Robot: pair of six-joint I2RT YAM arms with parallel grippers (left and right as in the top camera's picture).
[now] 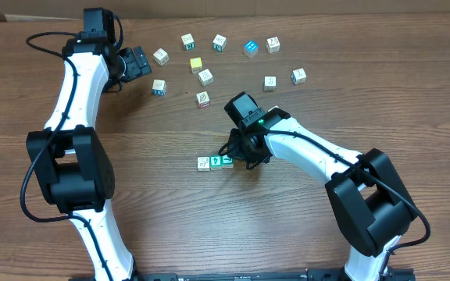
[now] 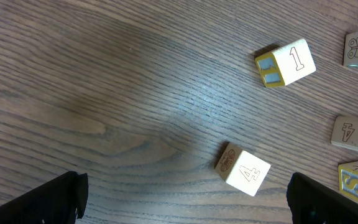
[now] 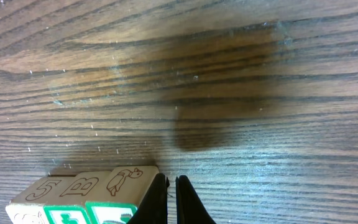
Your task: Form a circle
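With my right gripper [image 3: 171,198] shut, empty, just right of the block row [image 3: 86,194], I'd nudge slowly to curve it; left gripper [image 1: 140,62] hangs wide open, empty.

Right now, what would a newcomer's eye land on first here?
The short row of three blocks near the middle of the table, with the right gripper shut right at its right-hand end. Next, the loose blocks scattered across the far side, a blue block and a yellow block standing out among them. The left gripper hangs wide open at that scatter's left edge.
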